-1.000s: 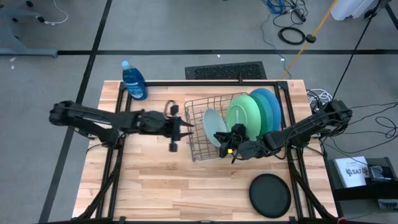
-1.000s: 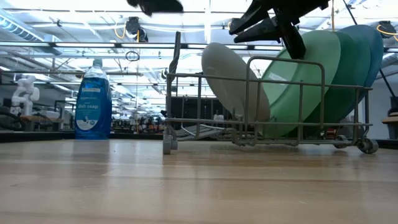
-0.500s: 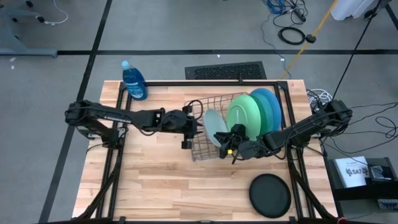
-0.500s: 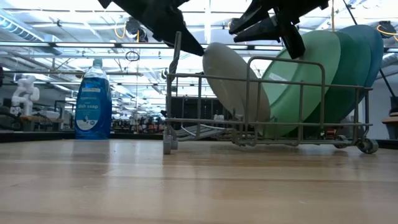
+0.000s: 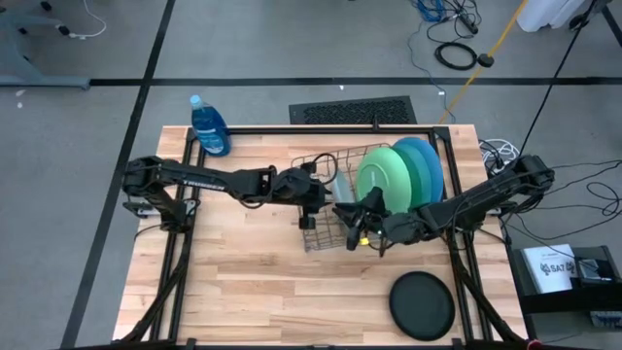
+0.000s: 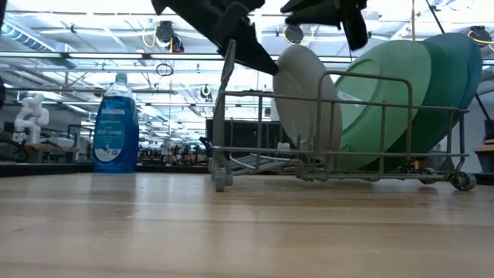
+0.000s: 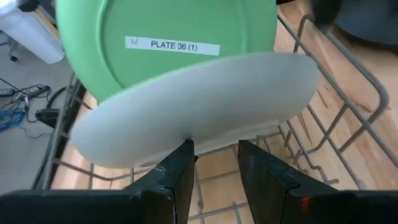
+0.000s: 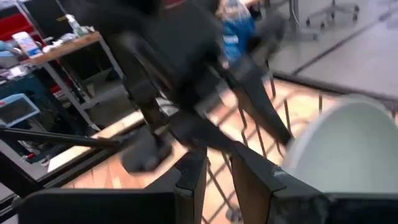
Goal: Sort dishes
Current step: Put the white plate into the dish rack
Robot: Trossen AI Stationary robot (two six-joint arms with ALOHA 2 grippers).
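A grey wire rack (image 5: 313, 160) on the table holds several dishes on edge: a pale mint plate (image 5: 342, 187) (image 6: 305, 96) (image 7: 199, 102), then light green (image 5: 382, 175), teal (image 5: 416, 167) and bright blue (image 5: 434, 156) plates. A black dish (image 5: 422, 304) lies flat near the table's near right corner. My left gripper (image 5: 320, 201) (image 7: 214, 149) is open and reaches into the rack's left end, at the pale plate's rim. My right gripper (image 5: 355, 218) (image 8: 217, 165) is narrowly open and hangs over the rack's near side, touching nothing. My left gripper comes at the pale mint plate slanting down from the table's left. One fingertip (image 7: 185, 148) meets its rim (image 7: 186, 135); whether the other finger touches, I cannot tell. The plate stands on edge in the rack, almost upright.
A blue plastic bottle (image 5: 209, 124) (image 6: 116, 127) stands at the far left corner. The dark frame bars (image 5: 185, 243) run along the table's left and right sides. Bare wood lies between the rack and the near edge, left of the black dish.
My left gripper has moved toward the table's right, into the rack's left end. The pale mint plate has tipped from leaning left to nearly upright. The rack has slid a little to the right. My right gripper has risen a little.
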